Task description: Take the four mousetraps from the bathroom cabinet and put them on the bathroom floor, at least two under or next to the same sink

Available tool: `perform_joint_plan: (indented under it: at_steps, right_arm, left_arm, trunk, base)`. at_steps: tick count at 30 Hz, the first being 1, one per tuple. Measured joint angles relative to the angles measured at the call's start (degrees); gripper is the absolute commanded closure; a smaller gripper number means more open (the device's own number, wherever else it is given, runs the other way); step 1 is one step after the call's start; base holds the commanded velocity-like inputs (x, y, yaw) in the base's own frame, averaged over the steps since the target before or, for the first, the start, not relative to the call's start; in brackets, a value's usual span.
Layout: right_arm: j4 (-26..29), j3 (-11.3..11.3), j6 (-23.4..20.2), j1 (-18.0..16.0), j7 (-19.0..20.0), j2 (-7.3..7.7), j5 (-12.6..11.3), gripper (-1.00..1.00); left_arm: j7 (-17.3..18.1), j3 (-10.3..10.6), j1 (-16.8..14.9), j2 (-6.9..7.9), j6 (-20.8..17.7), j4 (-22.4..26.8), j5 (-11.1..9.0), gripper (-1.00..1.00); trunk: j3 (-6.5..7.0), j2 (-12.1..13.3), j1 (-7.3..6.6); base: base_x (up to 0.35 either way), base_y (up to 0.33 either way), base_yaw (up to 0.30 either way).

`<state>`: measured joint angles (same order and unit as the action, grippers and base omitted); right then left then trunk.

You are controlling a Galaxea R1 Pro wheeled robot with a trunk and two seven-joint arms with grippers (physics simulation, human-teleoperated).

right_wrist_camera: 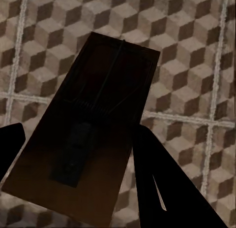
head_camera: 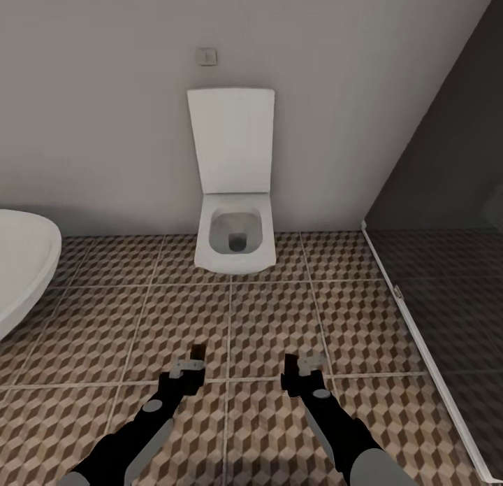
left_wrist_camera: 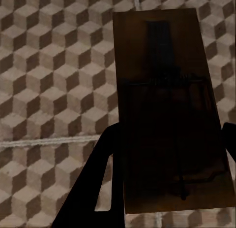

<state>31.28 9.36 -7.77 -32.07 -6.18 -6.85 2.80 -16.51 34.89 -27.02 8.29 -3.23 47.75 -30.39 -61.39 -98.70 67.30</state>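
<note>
Each of my grippers holds a mousetrap above the bathroom floor (head_camera: 265, 318), which has brown, beige and white cube-pattern tiles. My left gripper (head_camera: 190, 369) is shut on a flat wooden mousetrap (head_camera: 198, 349). In the left wrist view that mousetrap (left_wrist_camera: 164, 105) lies between the dark fingers (left_wrist_camera: 96, 181) of the left gripper (left_wrist_camera: 169, 137), its spring wire showing. My right gripper (head_camera: 299, 371) is shut on a second mousetrap (head_camera: 290, 363). The right wrist view has this mousetrap (right_wrist_camera: 96, 122) tilted inside the right gripper (right_wrist_camera: 78, 134), over the tiles.
A white toilet (head_camera: 232, 241) with its lid up stands straight ahead against the grey wall. A white rounded tub (head_camera: 21, 276) bulges in at the left. At the right a glass panel with a white floor rail (head_camera: 426, 353) closes off a dark grey tiled area.
</note>
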Motion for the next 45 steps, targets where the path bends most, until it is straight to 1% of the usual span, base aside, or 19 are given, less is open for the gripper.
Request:
perform_joint_plan:
  at_steps: [3, 5, 7, 9, 13, 15, 17, 19, 22, 23, 24, 26, 27, 30, 33, 36, 39, 41, 45]
  right_arm:
    - [0.0, 0.45, 3.68, 0.0, -0.01, -0.05, 0.28, 1.0]
    - [0.03, 1.46, 4.62, 0.01, -0.06, -0.08, 1.2, 1.0]
    - [0.12, 2.42, 5.16, 0.01, -0.15, -0.19, 2.89, 1.0]
    - [0.68, 2.74, 5.26, 0.01, -0.18, -0.28, 4.05, 1.0]
    - [2.47, 2.99, 4.41, -0.23, -0.21, -0.35, 4.99, 1.0]
    - [2.68, 3.03, 2.37, -1.68, -0.19, -0.37, 5.15, 1.0]
    - [2.33, 3.05, 0.59, -3.31, -0.14, -0.37, 5.14, 1.0]
    - [1.25, 3.05, -0.74, -5.3, -0.06, -0.37, 5.16, 1.0]
    - [-0.74, 3.04, -1.4, -8.01, 0.01, -0.37, 5.16, 1.0]
    - [-1.73, 3.03, -1.5, -9.23, 0.03, -0.37, 5.19, 1.0]
    - [-2.33, 3.03, -1.54, -9.89, 0.05, -0.39, 5.18, 1.0]
    - [-4.84, 3.0, -1.63, -12.2, 0.11, -0.48, 5.17, 1.0]
    - [-6.01, 2.98, -1.65, -13.05, 0.12, -0.54, 5.16, 1.0]
    - [-7.59, 2.96, -1.63, -14.2, 0.14, -0.68, 5.14, 1.0]
    - [-8.09, 2.96, -1.25, -14.57, 0.15, -1.17, 5.13, 1.0]
    - [-8.26, 2.95, -0.36, -14.7, 0.16, -1.58, 5.06, 1.0]
    - [-8.28, 2.95, 0.34, -14.73, 0.18, -1.7, 5.03, 1.0]
    - [-8.22, 2.95, 0.74, -14.75, 0.22, -1.7, 5.02, 1.0]
    - [-8.18, 3.02, 0.96, -14.76, 0.33, -1.72, 5.01, 1.0]
  left_arm:
    - [-0.01, -0.07, 0.0, 0.41, 0.32, 0.04, -0.02, 1.0]
    - [-0.01, -0.25, 0.0, 0.42, 0.29, -0.17, -0.02, 1.0]
    - [0.02, -0.47, 0.0, 0.45, -0.24, -0.2, -0.01, 1.0]
    - [0.04, -0.58, 0.0, 0.43, -1.91, -0.06, 0.01, 1.0]
    - [0.12, -0.79, 0.0, 0.4, -8.52, 1.01, 0.17, 1.0]
    - [0.16, -0.93, -0.06, 0.31, -11.74, 1.51, 0.25, 1.0]
    - [0.17, -0.98, -0.43, 0.22, -13.02, 1.66, 0.3, 1.0]
    - [0.18, -1.03, -2.34, -0.11, -14.12, 1.3, 0.33, 1.0]
    - [0.14, -1.11, -6.78, -0.81, -16.3, -1.58, 0.29, 1.0]
    - [0.13, -1.12, -8.91, -1.42, -17.37, -3.41, 0.34, 1.0]
    - [0.13, -1.14, -10.09, -1.78, -17.84, -4.48, 0.28, 1.0]
    - [0.11, -1.16, -14.13, -3.25, -18.91, -8.49, 0.31, 1.0]
    - [0.09, -1.16, -15.77, -3.96, -19.2, -10.04, 0.29, 1.0]
    - [0.07, -1.24, -19.03, -5.05, -19.65, -12.09, 0.29, 1.0]
    - [0.06, -1.26, -20.65, -5.65, -19.75, -12.94, 0.24, 1.0]
    - [0.07, -1.24, -21.18, -6.38, -19.39, -14.94, 0.26, 1.0]
    - [0.22, -1.04, -21.34, -6.63, -18.43, -15.99, 0.27, 1.0]
    - [0.81, -0.86, -21.41, -6.67, -16.34, -16.16, 0.3, 1.0]
    - [1.91, -0.31, -21.44, -6.57, -14.15, -15.79, 0.3, 1.0]
  trunk:
    - [0.0, 0.0, 0.0]
    - [-0.01, 0.0, 0.0]
    - [-0.01, 0.0, 0.0]
    - [-0.01, 0.0, 0.0]
    - [0.0, 0.0, 0.0]
    - [0.0, 0.0, 0.0]
    - [0.0, 0.0, 0.0]
    - [0.0, 0.0, 0.0]
    - [0.0, 0.0, 0.0]
    - [0.01, 0.0, 0.0]
    - [0.0, 0.0, 0.0]
    - [0.0, 0.0, 0.0]
    - [0.0, 0.0, 0.0]
    - [0.0, 0.0, 0.0]
    - [0.0, 0.0, 0.0]
    - [-0.01, 0.0, 0.0]
    - [0.0, 0.0, 0.0]
    - [0.0, 0.0, 0.0]
    - [0.0, 0.0, 0.0]
  base:
    - [0.0, 0.0, 0.0]
    - [0.0, 0.0, 0.0]
    - [0.0, 0.0, 0.0]
    - [0.0, 0.0, 0.0]
    - [0.0, 0.0, 0.0]
    - [0.0, 0.0, 0.0]
    - [0.0, 0.0, 0.0]
    - [0.0, 0.0, 0.0]
    - [0.0, 0.0, 0.0]
    - [0.0, 0.0, 0.0]
    - [0.0, 0.0, 0.0]
    - [0.0, 0.0, 0.0]
    - [0.0, 0.0, 0.0]
    - [0.0, 0.0, 0.0]
    - [0.0, 0.0, 0.0]
    - [0.0, 0.0, 0.0]
    - [0.0, 0.0, 0.0]
    - [0.0, 0.0, 0.0]
    - [0.0, 0.0, 0.0]
